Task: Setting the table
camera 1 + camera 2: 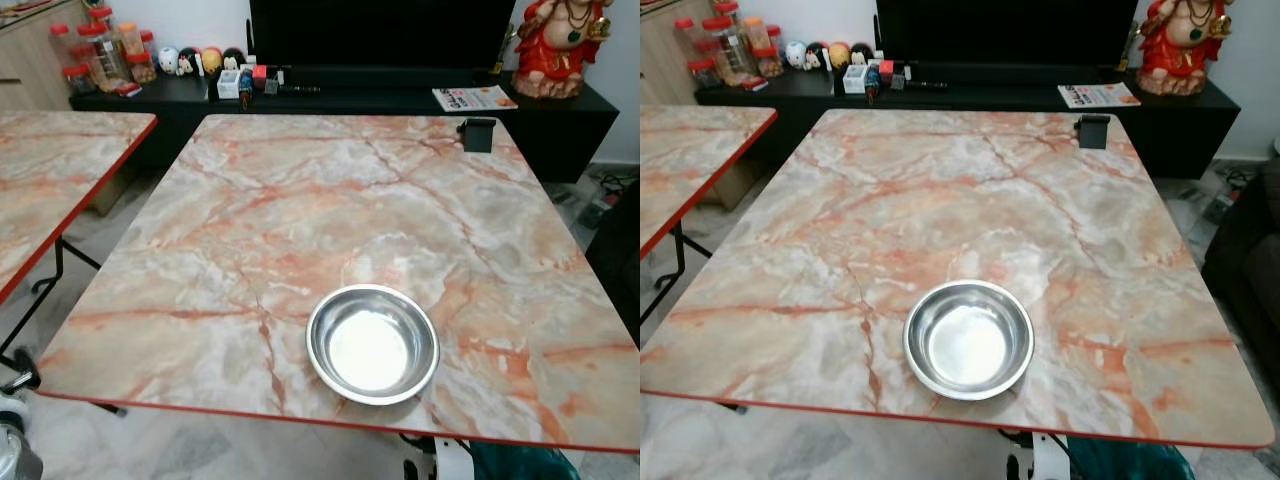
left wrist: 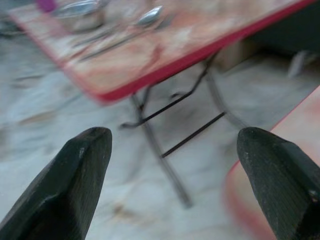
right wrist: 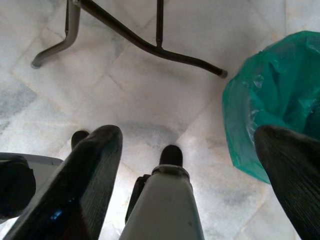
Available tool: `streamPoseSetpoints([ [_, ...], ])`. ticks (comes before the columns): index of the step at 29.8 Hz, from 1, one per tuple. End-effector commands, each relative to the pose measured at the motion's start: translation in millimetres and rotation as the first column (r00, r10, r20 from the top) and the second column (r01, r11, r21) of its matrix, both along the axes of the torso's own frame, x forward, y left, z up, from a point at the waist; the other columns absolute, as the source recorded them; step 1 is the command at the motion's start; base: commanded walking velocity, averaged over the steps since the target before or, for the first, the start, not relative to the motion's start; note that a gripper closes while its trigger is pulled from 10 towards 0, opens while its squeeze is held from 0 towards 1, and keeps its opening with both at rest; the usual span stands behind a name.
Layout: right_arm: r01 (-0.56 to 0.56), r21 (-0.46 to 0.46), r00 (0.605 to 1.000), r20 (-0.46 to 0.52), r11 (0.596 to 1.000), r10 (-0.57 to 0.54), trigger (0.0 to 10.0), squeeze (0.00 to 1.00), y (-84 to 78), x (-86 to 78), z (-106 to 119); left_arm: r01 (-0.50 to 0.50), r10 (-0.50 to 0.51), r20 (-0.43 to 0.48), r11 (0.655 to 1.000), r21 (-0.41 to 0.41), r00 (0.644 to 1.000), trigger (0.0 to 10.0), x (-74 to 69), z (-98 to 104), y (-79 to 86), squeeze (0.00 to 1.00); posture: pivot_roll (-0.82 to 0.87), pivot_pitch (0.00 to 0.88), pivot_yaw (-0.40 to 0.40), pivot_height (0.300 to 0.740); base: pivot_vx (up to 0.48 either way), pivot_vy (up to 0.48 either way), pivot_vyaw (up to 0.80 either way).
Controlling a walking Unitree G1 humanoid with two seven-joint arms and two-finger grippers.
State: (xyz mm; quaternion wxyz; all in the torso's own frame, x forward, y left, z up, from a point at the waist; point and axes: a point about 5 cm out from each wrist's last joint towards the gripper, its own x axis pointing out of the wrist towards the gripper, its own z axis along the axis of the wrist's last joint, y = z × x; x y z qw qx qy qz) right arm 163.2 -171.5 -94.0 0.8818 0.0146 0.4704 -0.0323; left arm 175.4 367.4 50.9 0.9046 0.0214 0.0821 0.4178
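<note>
A shiny steel bowl (image 1: 372, 343) stands empty on the marble-patterned table (image 1: 300, 200), near its front edge and a little right of centre. In the left wrist view my left gripper (image 2: 172, 137) hangs open above the floor, with nothing between its fingers. Beyond it is the side table (image 2: 150, 55), where a blurred steel bowl (image 2: 80, 12) and a spoon (image 2: 147, 17) lie. My right gripper (image 3: 189, 132) is open too and empty, low under the table, pointing at the floor.
A second marble table (image 1: 50, 180) stands at the left. Behind is a black TV console (image 1: 330, 95) with jars (image 1: 100, 50), small figurines, a magazine (image 1: 474, 97) and a red statue (image 1: 556, 45). A small black object (image 1: 479, 133) sits at the table's far right corner. A green bag (image 3: 270, 100) lies beside the table legs.
</note>
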Motion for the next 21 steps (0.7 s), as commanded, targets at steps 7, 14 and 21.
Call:
streamPoseSetpoints([
  [7,0.014,-0.003,1.0,-0.008,1.0,-0.014,10.0,0.0,-3.2,-2.2,-1,-0.08,0.058,-0.242,0.994,-0.08,0.969,10.0,-32.0,-54,-7.0,0.0,0.1,0.047,0.043,0.74,0.0,0.0,0.0],
  [14,0.003,-0.006,1.0,-0.012,1.0,-0.003,10.0,0.0,-3.0,-3.3,-1,0.197,-0.302,-0.353,0.932,-0.303,0.885,10.0,-18.0,-98,-62.5,0.0,0.09,0.03,0.039,0.74,0.0,0.0,0.0],
  [21,-0.001,-0.014,1.0,-0.012,1.0,0.001,10.0,0.0,-6.1,-3.3,-1,0.321,-0.509,-0.386,0.83,-0.455,0.769,10.0,-13.3,-122,-110.6,0.0,0.07,0.007,0.034,0.74,0.0,0.0,0.0],
])
